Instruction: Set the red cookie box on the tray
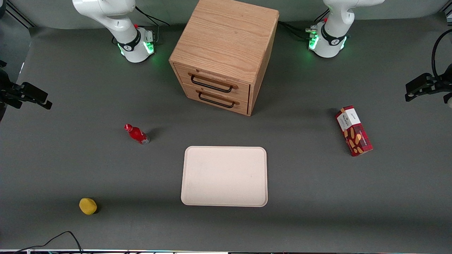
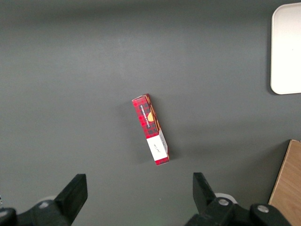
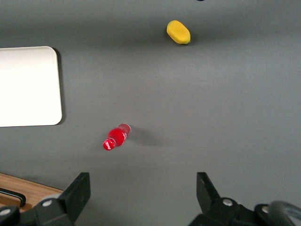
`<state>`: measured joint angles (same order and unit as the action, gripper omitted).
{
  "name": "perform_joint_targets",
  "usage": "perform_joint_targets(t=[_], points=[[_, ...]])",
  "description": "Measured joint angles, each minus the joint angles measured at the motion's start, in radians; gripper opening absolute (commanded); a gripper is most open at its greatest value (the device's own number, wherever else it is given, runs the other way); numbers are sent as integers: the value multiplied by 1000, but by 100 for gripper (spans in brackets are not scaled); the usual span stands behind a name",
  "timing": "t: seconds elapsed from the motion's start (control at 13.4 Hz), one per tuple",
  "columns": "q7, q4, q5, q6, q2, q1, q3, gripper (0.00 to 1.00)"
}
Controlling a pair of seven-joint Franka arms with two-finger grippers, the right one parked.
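Observation:
The red cookie box [image 1: 354, 130] lies flat on the grey table toward the working arm's end, its white label end pointing away from the front camera. The cream-white tray [image 1: 224, 176] sits mid-table, nearer the front camera than the wooden cabinet, with nothing on it. In the left wrist view my gripper [image 2: 139, 193] hangs high above the table, open, with nothing between its black fingers [image 2: 75, 193]. The cookie box [image 2: 150, 129] lies well below it, apart from it. A corner of the tray [image 2: 287, 47] shows too. The gripper is at the right edge of the front view.
A wooden two-drawer cabinet [image 1: 222, 53] stands at mid-table, farther from the front camera than the tray. Toward the parked arm's end lie a small red bottle [image 1: 137, 134] and a yellow lemon-like object [image 1: 88, 206].

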<state>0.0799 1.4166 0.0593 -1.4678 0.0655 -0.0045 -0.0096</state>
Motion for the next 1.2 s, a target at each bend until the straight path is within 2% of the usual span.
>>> perform_joint_targets(t=[0.75,0.9,1.2], points=[[-12,31,0,0,1,0,-5,100],[-12,81,0,-31,-4,0,-5,100],[-19,272,0,-193,-55,13,3,100]])
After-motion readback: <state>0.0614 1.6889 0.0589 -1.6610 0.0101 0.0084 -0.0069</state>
